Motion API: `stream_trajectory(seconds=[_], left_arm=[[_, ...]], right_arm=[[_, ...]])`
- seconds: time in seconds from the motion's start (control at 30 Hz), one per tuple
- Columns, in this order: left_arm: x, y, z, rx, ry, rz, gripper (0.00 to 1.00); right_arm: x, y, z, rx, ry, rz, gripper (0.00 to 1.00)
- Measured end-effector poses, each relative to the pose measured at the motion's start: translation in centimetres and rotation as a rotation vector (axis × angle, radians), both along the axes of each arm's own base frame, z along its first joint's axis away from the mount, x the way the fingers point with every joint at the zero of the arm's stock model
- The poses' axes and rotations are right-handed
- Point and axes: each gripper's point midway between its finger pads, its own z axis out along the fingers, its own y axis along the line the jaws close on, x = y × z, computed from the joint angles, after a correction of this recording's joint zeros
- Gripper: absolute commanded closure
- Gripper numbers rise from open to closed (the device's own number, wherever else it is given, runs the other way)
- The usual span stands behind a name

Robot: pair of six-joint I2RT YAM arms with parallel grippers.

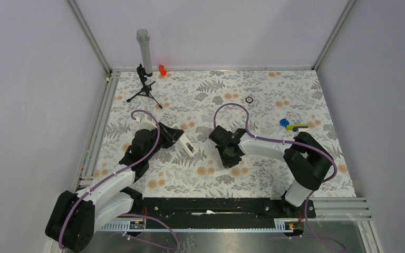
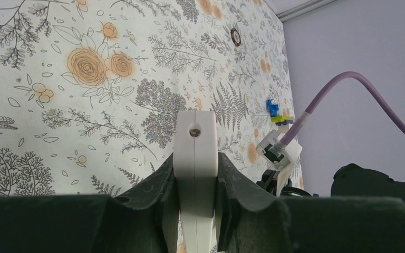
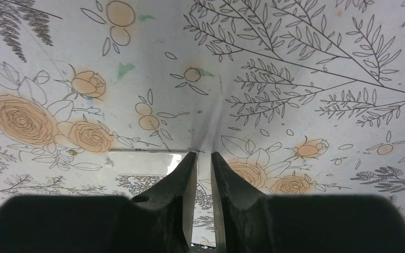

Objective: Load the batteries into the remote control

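My left gripper [image 1: 175, 138] is shut on the remote control [image 1: 187, 144], a slim white bar that sticks out past the fingers toward the table's middle. In the left wrist view the remote control [image 2: 195, 142] stands edge-on between the two fingers of the left gripper [image 2: 195, 161], a small screw at its end. My right gripper [image 1: 229, 154] points down at the mat just right of it. In the right wrist view the right gripper [image 3: 203, 154] has its jaws nearly together, with only mat showing in the narrow gap. The batteries are not in view.
A short plain white strip [image 3: 137, 158] lies on the mat by the right gripper's left fingertip; it also shows in the top view [image 1: 222, 172]. A small dark ring [image 1: 249, 99] and a blue-and-yellow toy piece [image 1: 292, 126] lie farther back right. A tripod with a grey tube [image 1: 145, 84] stands back left.
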Motion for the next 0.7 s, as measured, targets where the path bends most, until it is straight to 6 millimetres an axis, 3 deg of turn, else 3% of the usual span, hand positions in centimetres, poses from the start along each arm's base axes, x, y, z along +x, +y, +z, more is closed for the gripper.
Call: stream_trajectory(seconds=[0.13,0.43,0.7], left_arm=[[0.3,-0.3,-1.3,0.003,0.04,-0.004,0.97],[0.3,-2.4,-7.0,0.019,0.199,-0.03,0.83],[0.5,-2.0,-8.3,0.039,0.222,0.061,0.42]], right_arm=[[-0.2,-0.4,-0.3,-0.011,0.003,-0.013,0.75],[-0.3,-0.7,-0.3,0.007,-0.006,-0.039,0.74],[-0.3,-0.8,0.4,0.032,-0.023,-0.051,0.74]])
